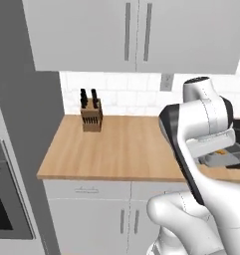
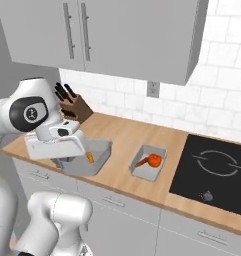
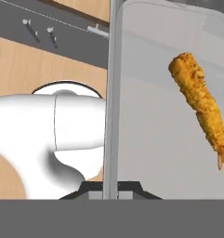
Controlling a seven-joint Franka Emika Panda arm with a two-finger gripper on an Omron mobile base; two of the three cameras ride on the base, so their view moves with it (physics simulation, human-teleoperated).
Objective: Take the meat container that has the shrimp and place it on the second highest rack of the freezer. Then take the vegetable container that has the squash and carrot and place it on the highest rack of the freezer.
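Gripper: the gripper (image 3: 110, 189) is clamped on the near wall of the meat container (image 2: 94, 161), its two dark tips pinched together over the thin grey rim; in the right base view the hand hangs over the container's left end.

Meat container: a shallow grey tray, seen edge-on along the hand in the hand view, its pale floor opening out to the right of the tips.

Shrimp: the shrimp (image 3: 200, 103) lies on the tray floor ahead of the tips and off to their right, a long, crumbed orange-yellow piece set on a slant; from the right base view it is just a small orange sliver (image 2: 90, 158) beside the hand.

Vegetable container: a second grey tray (image 2: 148, 165) stands on the counter beyond the held one, apart from it, with chunky orange-red pieces (image 2: 152, 160) inside; the right base view shows it plainly.

Left base view: the arm's bulk covers most of the hand; a corner of a grey tray with a speck of orange (image 1: 225, 153) peeks out at the right edge.

Counter: a light wooden counter (image 2: 127, 137), with a knife block (image 1: 91, 115) well off to the hand's far side.

Room: white tiled wall, pale wall cabinets (image 2: 117, 35) above, grey drawers below, a black hob (image 2: 217, 167) past the second tray.
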